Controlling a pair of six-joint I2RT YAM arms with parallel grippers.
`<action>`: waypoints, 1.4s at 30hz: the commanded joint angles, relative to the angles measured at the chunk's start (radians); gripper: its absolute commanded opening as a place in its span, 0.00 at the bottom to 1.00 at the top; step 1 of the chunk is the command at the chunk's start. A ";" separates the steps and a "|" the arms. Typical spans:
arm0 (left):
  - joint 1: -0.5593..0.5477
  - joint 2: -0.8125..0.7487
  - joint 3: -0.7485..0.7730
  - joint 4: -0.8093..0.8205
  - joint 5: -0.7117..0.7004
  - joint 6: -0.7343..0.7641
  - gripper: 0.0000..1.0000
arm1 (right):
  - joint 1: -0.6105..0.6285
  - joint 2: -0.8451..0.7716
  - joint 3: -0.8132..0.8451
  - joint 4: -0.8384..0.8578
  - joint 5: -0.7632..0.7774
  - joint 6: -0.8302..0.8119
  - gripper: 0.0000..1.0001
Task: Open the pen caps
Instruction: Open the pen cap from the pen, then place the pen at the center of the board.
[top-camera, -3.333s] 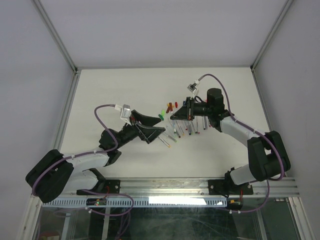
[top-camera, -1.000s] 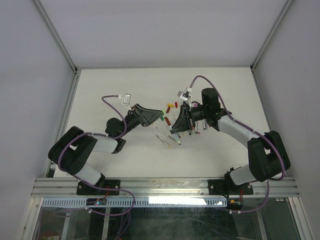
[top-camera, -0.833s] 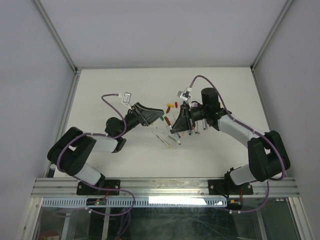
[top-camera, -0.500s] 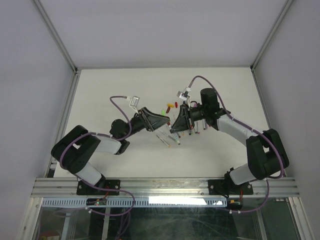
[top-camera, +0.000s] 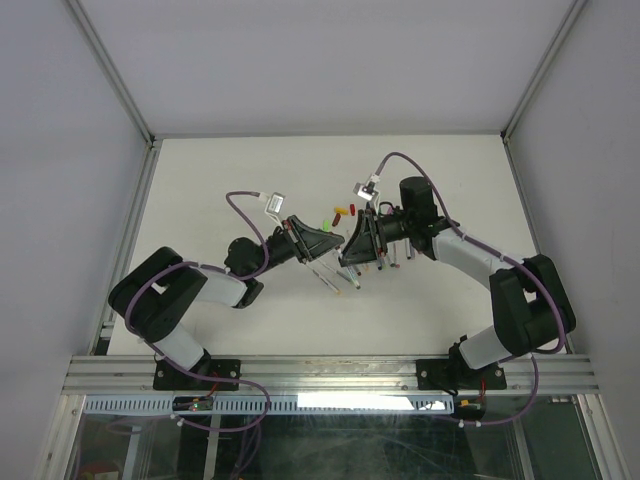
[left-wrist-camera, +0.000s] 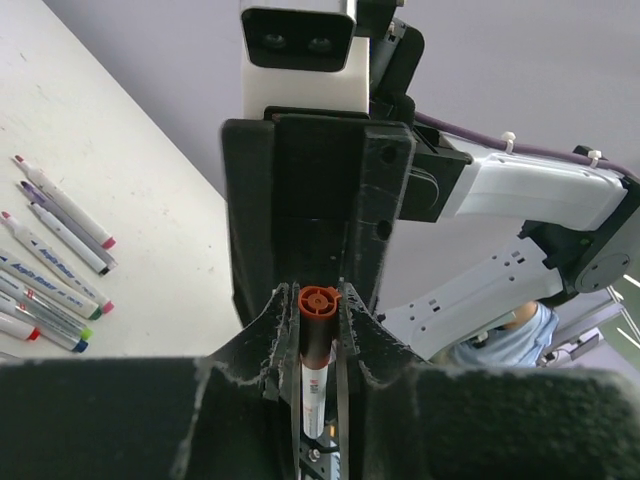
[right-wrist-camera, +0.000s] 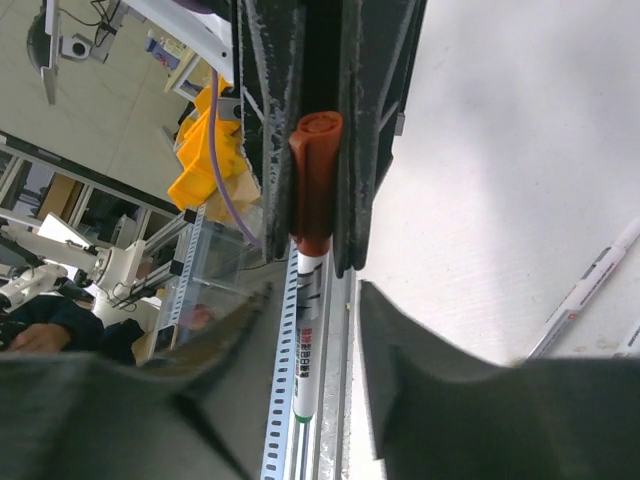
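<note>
As the left pincer (left-wrist-camera: 318, 335) clenched the orange cap (right-wrist-camera: 315, 180), the pen (right-wrist-camera: 305, 345) ran barrel-first from it between the parted fingers (right-wrist-camera: 430, 400) of the right pincer (right-wrist-camera: 315, 290); pulling along that axis probably required regripping. The left arm (top-camera: 215, 288) and right arm (top-camera: 470, 257) met at the cap, over the counter (top-camera: 230, 180).

The left end effector (top-camera: 325, 243) and right end effector (top-camera: 350, 245) meet tip to tip mid-table, and an orange-capped pen (left-wrist-camera: 313, 370) fills the slot between them. Loose pens (top-camera: 330, 276) clutter the table (top-camera: 230, 170) from 3 to 6 o'clock of that spot. Caps (top-camera: 343, 211) lie at 12, with open surface beyond them.
</note>
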 joint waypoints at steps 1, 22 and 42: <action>-0.004 -0.001 0.010 0.260 -0.057 0.034 0.00 | 0.016 -0.028 0.029 0.034 0.061 -0.003 0.47; 0.409 -0.314 0.089 -0.138 -0.241 0.121 0.00 | 0.124 0.045 0.035 -0.006 0.185 -0.002 0.00; 0.478 -0.561 0.097 -1.447 -0.399 0.137 0.00 | 0.575 0.255 0.263 -0.365 1.399 -0.052 0.03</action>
